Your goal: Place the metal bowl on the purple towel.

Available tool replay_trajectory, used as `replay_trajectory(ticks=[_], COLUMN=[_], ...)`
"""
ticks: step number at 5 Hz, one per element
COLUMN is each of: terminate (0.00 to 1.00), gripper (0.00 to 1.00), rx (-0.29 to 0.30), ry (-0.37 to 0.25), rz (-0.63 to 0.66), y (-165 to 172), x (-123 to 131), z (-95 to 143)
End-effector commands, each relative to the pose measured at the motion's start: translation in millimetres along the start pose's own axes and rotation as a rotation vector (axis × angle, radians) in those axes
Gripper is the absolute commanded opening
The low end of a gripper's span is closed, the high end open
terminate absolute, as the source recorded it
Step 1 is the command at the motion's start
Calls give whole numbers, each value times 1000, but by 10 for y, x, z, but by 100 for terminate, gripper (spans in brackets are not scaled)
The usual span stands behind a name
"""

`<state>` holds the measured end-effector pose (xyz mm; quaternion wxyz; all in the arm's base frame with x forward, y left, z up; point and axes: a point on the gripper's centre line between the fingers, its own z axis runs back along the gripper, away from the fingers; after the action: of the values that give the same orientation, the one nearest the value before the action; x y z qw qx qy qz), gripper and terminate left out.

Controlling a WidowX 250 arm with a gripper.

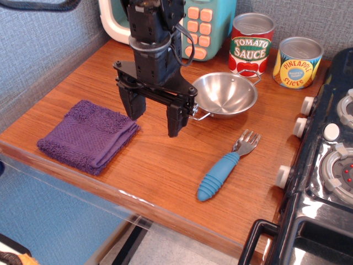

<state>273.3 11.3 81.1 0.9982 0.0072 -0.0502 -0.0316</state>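
The metal bowl [226, 94] sits upright on the wooden counter, right of centre, its near wire handle pointing toward my gripper. The purple towel [88, 135] lies folded at the counter's left front. My black gripper [154, 118] hangs between them, open and empty, fingers pointing down a hand's breadth above the wood. Its right finger [175, 118] is close beside the bowl's left handle; its left finger [133, 104] is near the towel's right edge.
A tomato sauce can [251, 44] and a pineapple slices can [298, 62] stand behind the bowl. A blue-handled fork [223, 168] lies in front of it. A toy stove [325, 165] borders the right side, a toy appliance [204, 25] the back.
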Motion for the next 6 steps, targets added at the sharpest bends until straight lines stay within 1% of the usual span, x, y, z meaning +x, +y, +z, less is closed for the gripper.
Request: replay_trajectory(ticks=[1,2,3,4,5,6], terminate=[0,0,0,0,0,0], gripper=[100,100,100,100,100,100], rx=[11,37,58,67,65,41], ry=[-52,-57,-30,18,61,92], rz=[100,149,185,198,190,192], y=[233,330,376,343,223,130], x=[578,910,1152,1254,1304,1311], z=[80,63,-97,-322,-516,-655])
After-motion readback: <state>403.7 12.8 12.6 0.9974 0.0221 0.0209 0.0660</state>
